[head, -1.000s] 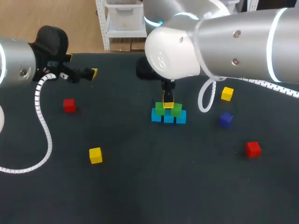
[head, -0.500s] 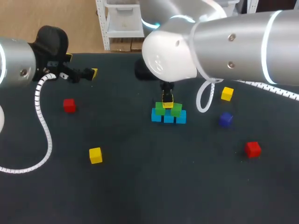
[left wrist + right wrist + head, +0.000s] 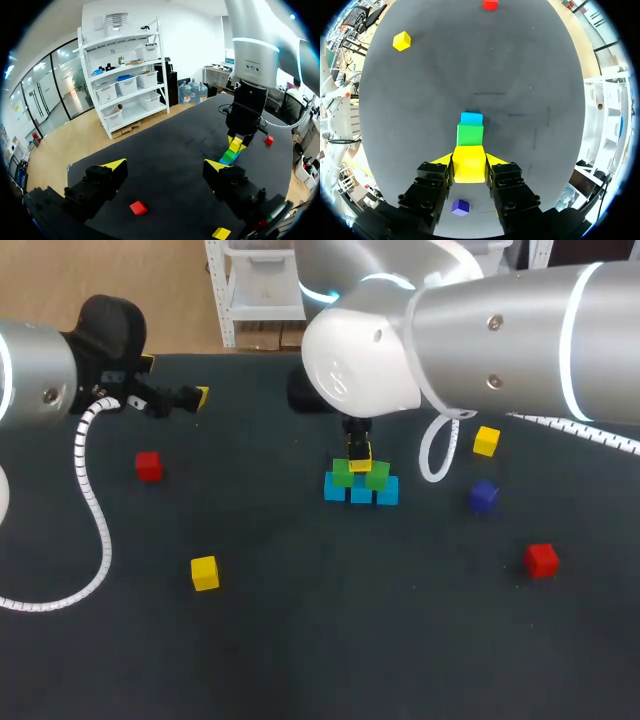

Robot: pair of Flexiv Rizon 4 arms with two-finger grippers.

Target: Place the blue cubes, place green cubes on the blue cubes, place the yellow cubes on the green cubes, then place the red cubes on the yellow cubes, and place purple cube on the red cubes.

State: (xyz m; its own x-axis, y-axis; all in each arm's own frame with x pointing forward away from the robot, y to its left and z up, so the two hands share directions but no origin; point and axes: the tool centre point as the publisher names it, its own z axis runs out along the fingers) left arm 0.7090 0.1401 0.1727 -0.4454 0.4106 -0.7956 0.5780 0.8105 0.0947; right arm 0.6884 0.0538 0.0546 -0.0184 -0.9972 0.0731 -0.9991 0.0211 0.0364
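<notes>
Three blue cubes (image 3: 360,491) lie in a row mid-table, with two green cubes (image 3: 376,475) on top of them. My right gripper (image 3: 359,454) hangs straight over this stack, shut on a yellow cube (image 3: 359,463) that sits at the top of the green cubes. In the right wrist view the yellow cube (image 3: 469,161) fills the gap of the right gripper (image 3: 469,170), with a green cube (image 3: 470,135) and a blue cube (image 3: 471,118) just ahead. My left gripper (image 3: 190,397) stays at the far left, open and empty (image 3: 165,167).
Loose cubes lie around the stack: red (image 3: 148,466) and yellow (image 3: 204,572) on the left, yellow (image 3: 486,441), purple (image 3: 483,496) and red (image 3: 541,560) on the right. The white cable (image 3: 437,455) of my right arm dangles right of the stack.
My right arm has barely moved, with the yellow cube still held over the green cubes. The left arm has not moved.
</notes>
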